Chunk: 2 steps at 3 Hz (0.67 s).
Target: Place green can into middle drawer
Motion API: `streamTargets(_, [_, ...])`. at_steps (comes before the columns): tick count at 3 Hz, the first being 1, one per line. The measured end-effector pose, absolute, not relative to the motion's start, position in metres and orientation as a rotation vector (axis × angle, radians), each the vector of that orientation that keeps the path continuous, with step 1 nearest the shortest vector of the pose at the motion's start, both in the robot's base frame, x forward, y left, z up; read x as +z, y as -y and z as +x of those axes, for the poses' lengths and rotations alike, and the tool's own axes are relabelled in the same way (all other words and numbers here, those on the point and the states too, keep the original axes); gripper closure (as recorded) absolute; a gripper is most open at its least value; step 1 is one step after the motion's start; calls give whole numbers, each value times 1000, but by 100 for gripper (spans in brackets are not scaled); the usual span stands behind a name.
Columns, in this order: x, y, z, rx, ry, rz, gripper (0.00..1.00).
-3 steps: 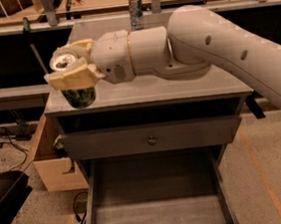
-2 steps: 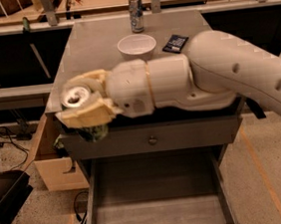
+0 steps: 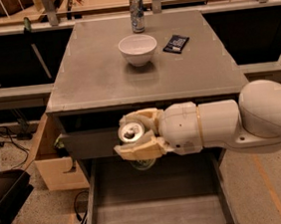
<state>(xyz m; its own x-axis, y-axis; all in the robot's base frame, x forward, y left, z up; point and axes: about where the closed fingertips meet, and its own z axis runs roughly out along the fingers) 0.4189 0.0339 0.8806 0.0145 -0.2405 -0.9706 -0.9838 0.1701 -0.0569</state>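
Camera view, item log. Claw (image 3: 122,135): clamped on green can (image 3: 131,131), gripped from both sides. Change: claw + can dropped from worktop (image 3: 97,83) level, shifted twd cabinet centre. Now hangs over middle drawer (image 3: 156,217), which is open & directly below claw. Carry approx. done; lowering & release left. Can: silver top faces up twd camera, long axis near upright, slight tilt, green base pokes under claw.
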Motion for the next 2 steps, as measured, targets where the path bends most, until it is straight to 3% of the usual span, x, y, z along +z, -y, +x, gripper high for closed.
streamTargets(2, [843, -7, 424, 873, -1465, -1222, 100])
